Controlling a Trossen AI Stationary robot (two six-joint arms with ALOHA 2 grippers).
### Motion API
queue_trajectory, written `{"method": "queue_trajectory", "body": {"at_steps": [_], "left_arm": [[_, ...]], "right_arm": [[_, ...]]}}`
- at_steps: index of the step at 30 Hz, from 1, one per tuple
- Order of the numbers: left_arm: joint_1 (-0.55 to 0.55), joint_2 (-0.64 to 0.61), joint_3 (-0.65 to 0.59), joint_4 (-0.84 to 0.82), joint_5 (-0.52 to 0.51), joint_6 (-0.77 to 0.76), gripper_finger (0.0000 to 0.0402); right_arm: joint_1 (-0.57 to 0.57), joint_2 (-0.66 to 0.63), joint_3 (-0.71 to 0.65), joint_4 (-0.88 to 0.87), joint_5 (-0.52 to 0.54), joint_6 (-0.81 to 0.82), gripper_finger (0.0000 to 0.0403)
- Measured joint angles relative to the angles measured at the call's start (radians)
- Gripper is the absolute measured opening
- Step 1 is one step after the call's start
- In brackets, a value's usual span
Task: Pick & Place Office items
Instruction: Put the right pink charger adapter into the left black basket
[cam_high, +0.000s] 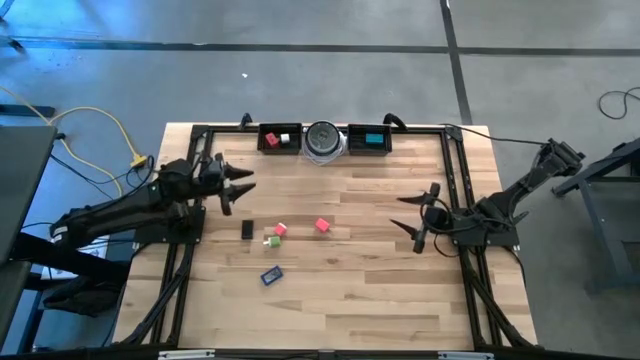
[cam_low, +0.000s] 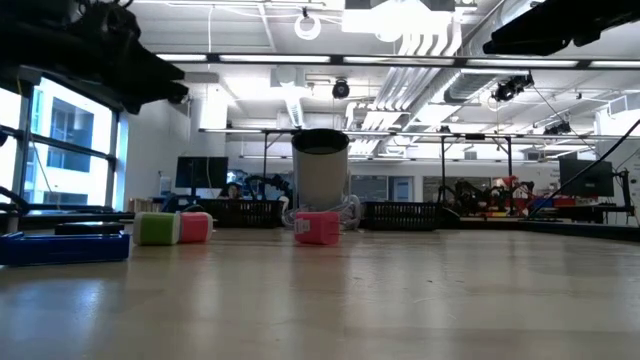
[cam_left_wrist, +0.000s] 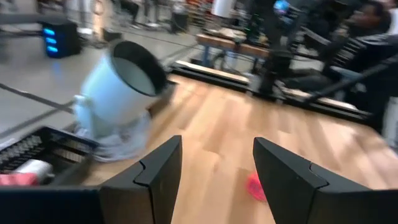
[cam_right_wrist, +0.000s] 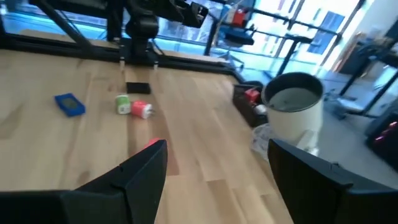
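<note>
The office items lie loose on the wooden table between my arms: a black bar (cam_high: 247, 230), a red block (cam_high: 281, 229), a green cube (cam_high: 273, 241), a pink block (cam_high: 322, 225) and a blue flat piece (cam_high: 271, 274). Two black trays stand at the far edge. The left tray (cam_high: 281, 139) holds a red and a white piece, the right tray (cam_high: 370, 139) a teal block. My left gripper (cam_high: 240, 195) hangs open above the table's left side, up and left of the black bar. My right gripper (cam_high: 405, 215) is open at the right, away from the pink block.
A round silver-grey cup (cam_high: 323, 140) stands between the two trays at the far edge. A black frame (cam_high: 455, 180) runs along the table's left, far and right edges. Bare wood stretches across the near half of the table.
</note>
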Motion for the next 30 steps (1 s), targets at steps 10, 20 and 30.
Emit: {"method": "queue_trajectory", "body": {"at_steps": [10, 20, 30], "left_arm": [[-0.159, -0.043, 0.000, -0.103, 0.001, -0.032, 0.0192], [-0.276, -0.042, 0.000, -0.138, -0.011, -0.054, 0.0192], [-0.308, -0.027, 0.001, -0.054, 0.006, -0.072, 0.0192]], "right_arm": [[-0.162, 0.045, 0.000, 0.114, -0.247, -0.029, 0.0265], [-0.318, 0.181, -0.001, 0.296, -0.436, -0.124, 0.0265], [-0.432, 0.183, -0.001, 0.355, -0.603, -0.142, 0.0265]]}}
